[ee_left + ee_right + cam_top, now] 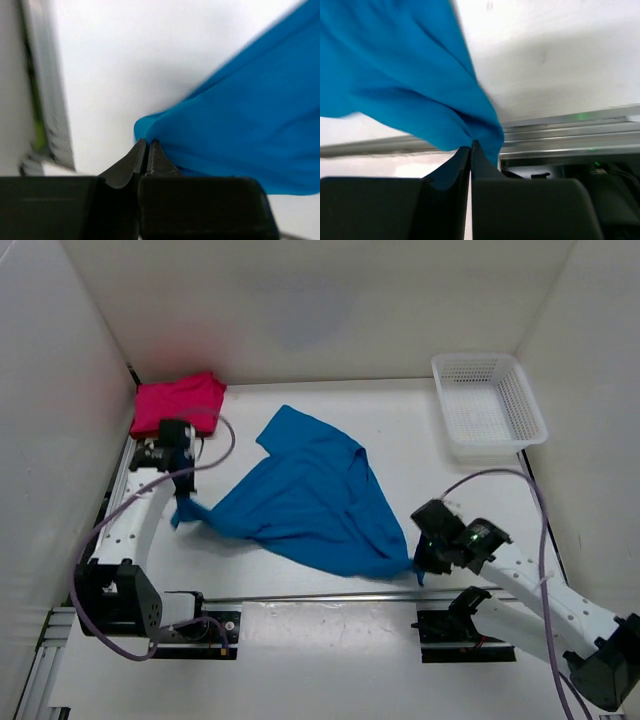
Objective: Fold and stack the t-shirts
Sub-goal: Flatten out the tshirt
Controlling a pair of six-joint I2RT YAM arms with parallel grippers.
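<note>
At opposite corners of the blue t-shirt point(310, 495), left gripper point(146, 146) and right gripper point(470, 147) pinch fabric.

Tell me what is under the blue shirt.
White table shows around the blue t-shirt, whose corners the left gripper and right gripper pinch. The cloth hides whatever lies beneath its middle.

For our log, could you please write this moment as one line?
left gripper, right gripper: shut on blue t-shirt | pink t-shirt: back-left
</note>
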